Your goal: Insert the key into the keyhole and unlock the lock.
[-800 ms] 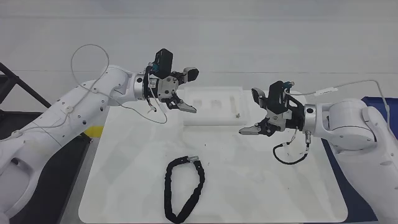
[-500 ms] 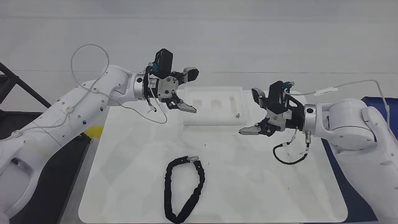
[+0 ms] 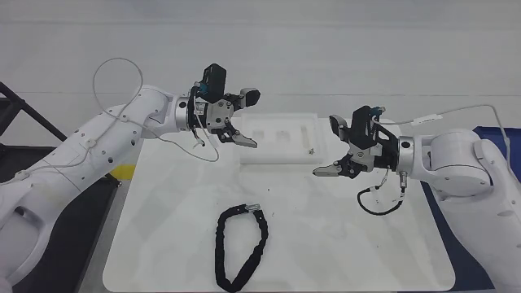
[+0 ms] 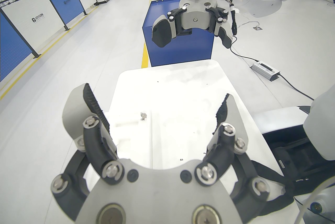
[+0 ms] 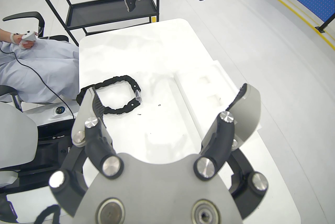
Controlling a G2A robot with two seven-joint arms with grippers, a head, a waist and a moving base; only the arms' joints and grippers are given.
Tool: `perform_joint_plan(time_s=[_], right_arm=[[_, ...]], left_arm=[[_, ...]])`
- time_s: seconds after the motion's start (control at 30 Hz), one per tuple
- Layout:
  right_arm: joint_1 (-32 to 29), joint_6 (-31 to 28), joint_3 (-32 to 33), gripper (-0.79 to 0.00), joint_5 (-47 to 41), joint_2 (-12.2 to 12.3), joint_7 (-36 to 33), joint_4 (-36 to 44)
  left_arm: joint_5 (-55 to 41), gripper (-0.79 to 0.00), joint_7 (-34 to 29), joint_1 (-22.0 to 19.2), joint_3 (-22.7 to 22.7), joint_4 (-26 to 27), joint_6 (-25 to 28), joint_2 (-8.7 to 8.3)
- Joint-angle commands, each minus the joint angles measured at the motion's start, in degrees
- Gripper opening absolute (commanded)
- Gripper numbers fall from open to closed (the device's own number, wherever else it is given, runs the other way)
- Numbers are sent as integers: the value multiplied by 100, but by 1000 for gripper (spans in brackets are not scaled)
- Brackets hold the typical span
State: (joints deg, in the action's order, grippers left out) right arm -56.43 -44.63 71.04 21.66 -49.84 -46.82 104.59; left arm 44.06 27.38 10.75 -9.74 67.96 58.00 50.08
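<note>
A tiny speck on the foam tray (image 3: 273, 156), possibly the key (image 3: 312, 150), is too small to confirm. The chain lock (image 3: 240, 248) lies robot-side of the tray. The left gripper (image 3: 247, 118) and right gripper (image 3: 328, 146) flank the tray, both spread wide and empty.

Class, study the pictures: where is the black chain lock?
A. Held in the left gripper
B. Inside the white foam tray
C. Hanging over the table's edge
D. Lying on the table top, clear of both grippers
D: the chain lock lies curled on the table, while the left gripper and the right gripper are both open and empty, farther back.
</note>
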Motion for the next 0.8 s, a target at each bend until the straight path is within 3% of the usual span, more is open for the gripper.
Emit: perform_joint_plan(time_s=[0.0,0.27,0.77], right_arm=[[0,0,0,-1,0,0,0,0],[-48,652,-438,0,267,-91,293,-553],[1054,2036,-1868,0,-30,-653,851,-2814]], left_arm=[[0,-1,0,0,0,0,0,0],[-1,0,0,0,0,0,0,0],[-1,0,0,0,0,0,0,0]])
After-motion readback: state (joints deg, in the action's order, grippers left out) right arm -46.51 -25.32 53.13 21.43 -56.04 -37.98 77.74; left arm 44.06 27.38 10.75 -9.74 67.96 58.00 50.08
